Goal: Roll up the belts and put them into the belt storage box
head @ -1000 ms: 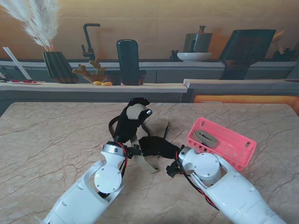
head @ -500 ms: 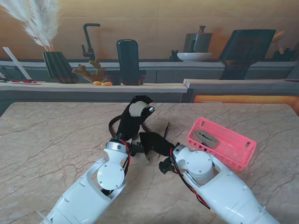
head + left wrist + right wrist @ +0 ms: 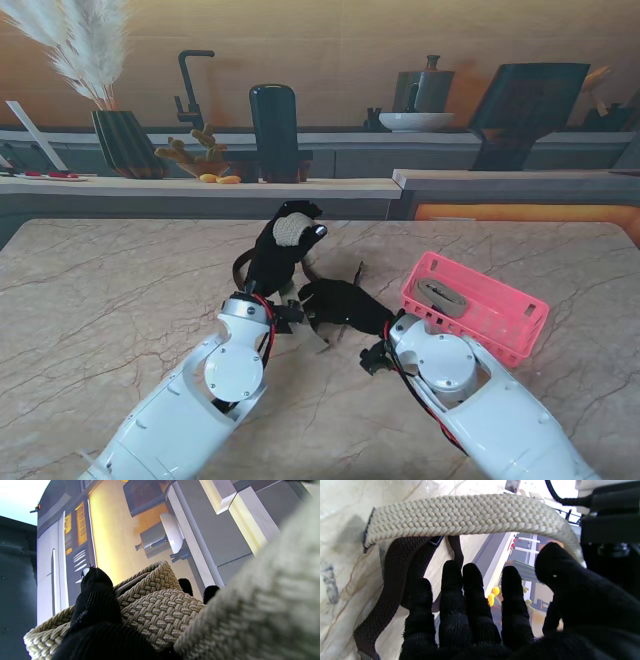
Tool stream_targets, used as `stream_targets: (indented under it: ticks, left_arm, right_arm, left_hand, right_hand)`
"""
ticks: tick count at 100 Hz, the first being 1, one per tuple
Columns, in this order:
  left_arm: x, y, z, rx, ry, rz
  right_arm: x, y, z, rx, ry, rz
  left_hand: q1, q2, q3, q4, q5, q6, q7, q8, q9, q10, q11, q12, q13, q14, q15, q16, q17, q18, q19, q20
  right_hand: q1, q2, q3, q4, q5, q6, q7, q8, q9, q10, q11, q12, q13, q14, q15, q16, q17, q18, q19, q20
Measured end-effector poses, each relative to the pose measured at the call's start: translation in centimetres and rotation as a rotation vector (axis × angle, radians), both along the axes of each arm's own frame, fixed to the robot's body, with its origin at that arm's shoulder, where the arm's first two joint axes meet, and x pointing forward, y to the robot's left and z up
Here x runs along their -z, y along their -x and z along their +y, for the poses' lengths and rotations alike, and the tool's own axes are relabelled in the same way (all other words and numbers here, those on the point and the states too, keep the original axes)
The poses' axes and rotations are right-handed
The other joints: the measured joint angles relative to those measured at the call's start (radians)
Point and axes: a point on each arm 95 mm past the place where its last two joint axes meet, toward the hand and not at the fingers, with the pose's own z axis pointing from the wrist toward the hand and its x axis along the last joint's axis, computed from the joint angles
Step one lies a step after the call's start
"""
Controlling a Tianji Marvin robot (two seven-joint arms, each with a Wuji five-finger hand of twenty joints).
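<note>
While one belt (image 3: pixel 441 296) lay in the box (image 3: pixel 520 322), the left hand (image 3: pixel 283 250) clutched a half-rolled beige belt (image 3: pixel 291 232); right hand (image 3: pixel 345 305) fingers (image 3: pixel 452 585) spread, holding nothing.

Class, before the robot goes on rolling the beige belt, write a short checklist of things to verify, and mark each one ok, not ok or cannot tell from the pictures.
1. Left hand has hold of the rolled part of the beige belt: ok, fingers wrap the coil, lifted off the table.
2. Right hand holds the belt's loose tail: not ok; its fingers are spread beside the tail in the wrist view.
3. Roll is tight and even: cannot tell, fingers cover most of it.
4. Dark belt lies clear of the beige one: not ok, it lies right under the tail.
5. Pink basket has room: ok, one belt inside, space left.
</note>
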Motion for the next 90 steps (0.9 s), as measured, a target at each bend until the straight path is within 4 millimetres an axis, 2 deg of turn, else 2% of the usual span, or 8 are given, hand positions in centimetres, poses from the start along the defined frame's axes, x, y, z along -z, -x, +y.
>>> stream_targets:
  ticks: [8, 22, 38, 55, 71, 82, 90]
  left_arm:
    - [0.0, -0.1, 0.1, -0.003, -0.005, -0.003]
    - [0.0, -0.3, 0.3, -0.009, -0.026, -0.014]
    - [0.0, -0.5, 0.5, -0.018, -0.030, -0.014]
    - [0.0, -0.7, 0.5, -0.023, -0.026, -0.011]
    - [0.0, -0.8, 0.2, -0.019, -0.024, -0.010]
    - [0.0, -0.8, 0.1, -0.017, -0.019, -0.009]
    - [-0.1, -0.9, 0.0, -0.015, -0.011, -0.005]
  right_arm:
    - [-0.1, 0.1, -0.2, 0.015, -0.009, -0.016]
    - [-0.3, 0.3, -0.2, 0.004, -0.013, -0.058]
    - [-0.4, 0.5, -0.1, 0.005, 0.008, -0.108]
    - [-0.2, 0.6, 0.8, -0.011, 0.071, -0.165]
    - [-0.1, 0.0, 1.7, -0.009, 0.081, -0.179]
    - [-0.2, -0.3, 2.3, -0.019, 0.072, -0.164]
    - [-0.2, -0.5, 2.8, -0.021, 0.080, -0.158]
  left_hand:
    - [0.000, 0.000, 0.000, 0.000, 0.000, 0.000, 0.000, 0.000, 0.000, 0.000, 0.000, 0.000, 0.000, 0.000, 0.001, 0.001, 0.000, 0.000, 0.000, 0.002]
    - [0.000, 0.000, 0.000, 0.000, 0.000, 0.000, 0.000, 0.000, 0.000, 0.000, 0.000, 0.000, 0.000, 0.000, 0.002, 0.009, 0.002, 0.000, 0.001, 0.003]
    - [0.000, 0.000, 0.000, 0.000, 0.000, 0.000, 0.000, 0.000, 0.000, 0.000, 0.000, 0.000, 0.000, 0.000, 0.002, 0.010, 0.002, 0.000, 0.001, 0.003]
    - [0.000, 0.000, 0.000, 0.000, 0.000, 0.000, 0.000, 0.000, 0.000, 0.000, 0.000, 0.000, 0.000, 0.000, 0.003, 0.010, 0.002, 0.000, 0.002, 0.003]
    - [0.000, 0.000, 0.000, 0.000, 0.000, 0.000, 0.000, 0.000, 0.000, 0.000, 0.000, 0.000, 0.000, 0.000, 0.004, 0.011, 0.002, 0.000, 0.002, 0.004]
    - [0.000, 0.000, 0.000, 0.000, 0.000, 0.000, 0.000, 0.000, 0.000, 0.000, 0.000, 0.000, 0.000, 0.000, 0.004, 0.011, 0.002, 0.000, 0.002, 0.005]
    - [0.000, 0.000, 0.000, 0.000, 0.000, 0.000, 0.000, 0.000, 0.000, 0.000, 0.000, 0.000, 0.000, 0.000, 0.012, 0.011, 0.002, 0.000, 0.002, 0.005]
  right_hand:
    - [0.000, 0.000, 0.000, 0.000, -0.012, 0.005, 0.000, 0.000, -0.009, 0.000, -0.001, -0.003, 0.000, 0.000, -0.010, -0.002, 0.000, -0.007, -0.006, -0.001]
    - [-0.051, 0.000, -0.026, -0.003, -0.011, 0.006, 0.000, 0.000, -0.009, 0.000, -0.001, -0.003, 0.000, 0.000, -0.011, -0.002, 0.000, -0.012, -0.007, -0.002]
    - [-0.051, 0.000, -0.064, -0.003, -0.010, 0.006, 0.000, 0.006, -0.009, 0.000, -0.001, -0.004, 0.000, -0.001, -0.011, -0.002, 0.001, -0.012, -0.007, -0.002]
    - [-0.051, 0.000, -0.071, -0.003, -0.009, 0.006, 0.002, 0.007, -0.009, 0.000, -0.001, -0.004, 0.000, -0.001, -0.011, -0.002, 0.014, -0.012, -0.008, -0.002]
    - [-0.051, -0.015, -0.075, -0.003, -0.008, 0.006, 0.013, 0.007, -0.006, 0.000, 0.003, -0.004, 0.001, -0.001, 0.009, -0.002, 0.025, -0.012, -0.008, -0.002]
    - [-0.042, -0.020, -0.040, -0.005, 0.093, -0.011, 0.053, 0.009, 0.077, -0.011, 0.018, -0.004, 0.045, -0.001, 0.060, 0.018, 0.040, -0.001, 0.012, -0.002]
    - [0.049, -0.020, -0.035, -0.080, 0.187, -0.091, 0.285, -0.156, 0.242, -0.041, 0.058, -0.004, 0.129, -0.001, 0.131, 0.052, 0.078, 0.019, 0.055, -0.002]
